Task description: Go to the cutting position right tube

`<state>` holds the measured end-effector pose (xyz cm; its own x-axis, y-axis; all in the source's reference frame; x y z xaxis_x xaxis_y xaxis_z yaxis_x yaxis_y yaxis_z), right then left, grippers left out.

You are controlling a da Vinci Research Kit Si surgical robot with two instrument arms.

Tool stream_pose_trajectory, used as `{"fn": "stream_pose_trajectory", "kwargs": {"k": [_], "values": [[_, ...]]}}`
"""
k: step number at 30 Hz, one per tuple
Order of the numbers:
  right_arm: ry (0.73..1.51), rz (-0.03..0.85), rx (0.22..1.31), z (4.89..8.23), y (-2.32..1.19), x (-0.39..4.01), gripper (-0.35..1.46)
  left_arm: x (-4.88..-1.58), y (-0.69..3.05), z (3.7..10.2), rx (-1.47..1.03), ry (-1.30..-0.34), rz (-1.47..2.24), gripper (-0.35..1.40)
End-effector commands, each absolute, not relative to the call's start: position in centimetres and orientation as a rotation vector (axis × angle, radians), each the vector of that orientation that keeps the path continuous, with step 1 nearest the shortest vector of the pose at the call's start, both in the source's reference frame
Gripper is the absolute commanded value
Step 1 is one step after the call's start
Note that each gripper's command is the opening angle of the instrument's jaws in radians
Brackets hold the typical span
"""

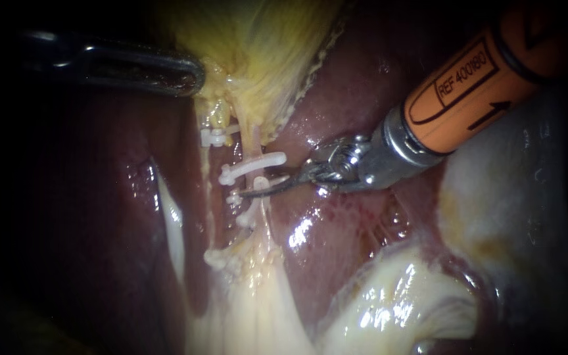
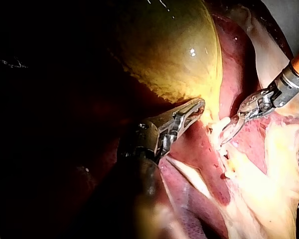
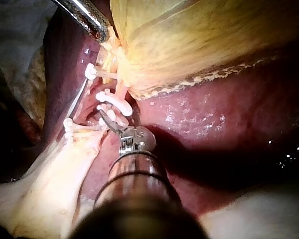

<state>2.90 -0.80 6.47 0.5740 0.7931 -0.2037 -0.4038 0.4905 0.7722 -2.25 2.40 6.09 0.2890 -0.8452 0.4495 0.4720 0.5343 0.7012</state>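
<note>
- Traction at the left: left instrument [image 1: 192, 73] has its jaws pressed onto the gallbladder [image 1: 264, 46] at the neck edge.
- Right tube [image 1: 255, 141] passes between the blades of the right instrument [image 1: 265, 186], with a white clip [image 1: 252, 167] just beside them.
- Blades are spread and straddle the tube without closing on it. The approach looks nearly finished, with only a final check of placement between clips left.

Yellow gallbladder [image 1: 264, 52], glossy dark red liver [image 1: 336, 230], white clips [image 1: 251, 167], cream tissue [image 1: 258, 309]; right instrument [image 1: 252, 189] orange with black outlines, silver toward jaws.
</note>
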Motion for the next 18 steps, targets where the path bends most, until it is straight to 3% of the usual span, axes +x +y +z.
{"fn": "stream_pose_trajectory", "kwargs": {"k": [1, 9, 18], "values": [[0.600, 0.781, 0.741, 6.47, -0.80, 2.90, 1.30, -2.24, 2.40, 6.09, 0.487, -0.902, -0.926, -0.35], [0.603, 0.770, 0.768, 6.33, -0.79, 2.75, 1.30, -2.23, 2.40, 6.09, 0.487, -0.902, -0.925, -0.35], [0.672, 0.742, 0.907, 6.03, -0.69, 2.53, 1.30, -2.22, 2.40, 6.09, 0.488, -0.902, -0.925, -0.35]]}}
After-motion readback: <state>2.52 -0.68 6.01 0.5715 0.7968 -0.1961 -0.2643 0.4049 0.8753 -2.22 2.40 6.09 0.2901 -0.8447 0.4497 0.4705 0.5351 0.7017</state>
